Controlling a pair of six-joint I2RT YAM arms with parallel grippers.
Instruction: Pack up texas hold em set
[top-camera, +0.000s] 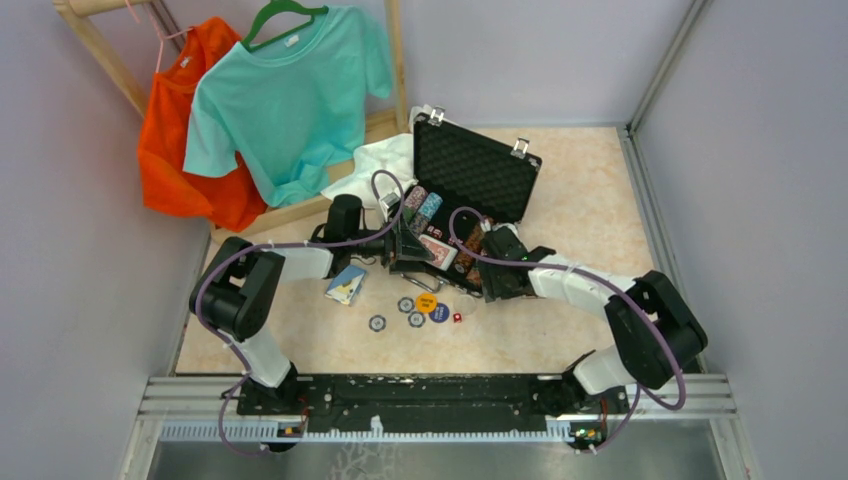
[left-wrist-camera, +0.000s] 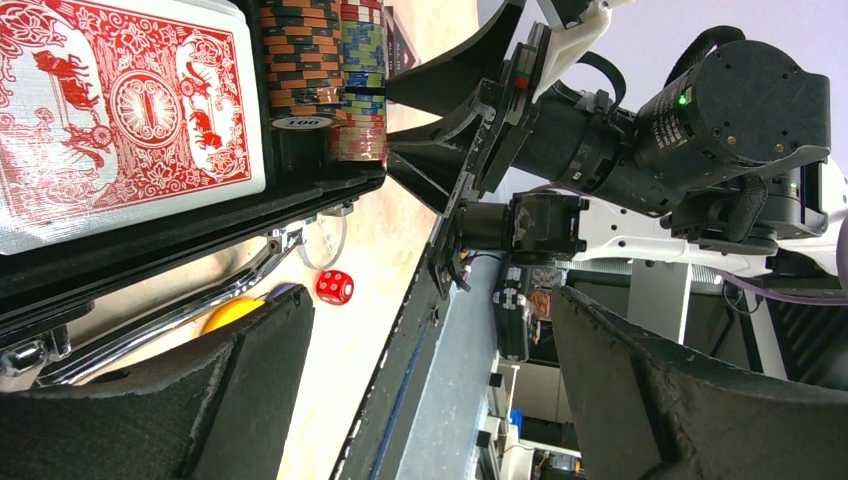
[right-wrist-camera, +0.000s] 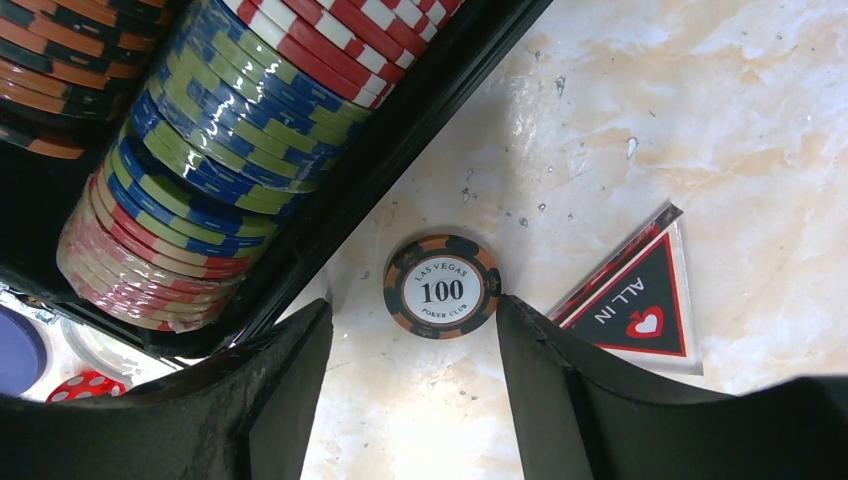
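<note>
Crosswise, case (top-camera: 475, 170) long axis roughly left-right, lid rearward; both jaws wide, empty.

Lavender walls (top-camera: 520, 50), marbled beige tabletop (top-camera: 592, 185)

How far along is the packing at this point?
Done: chip stacks and red deck sit in the open case. In hand: right gripper, open, straddles a 100 chip on the table; left gripper open, empty. Remaining: blue deck, round buttons, red die, ALL IN marker, closing the case.
</note>
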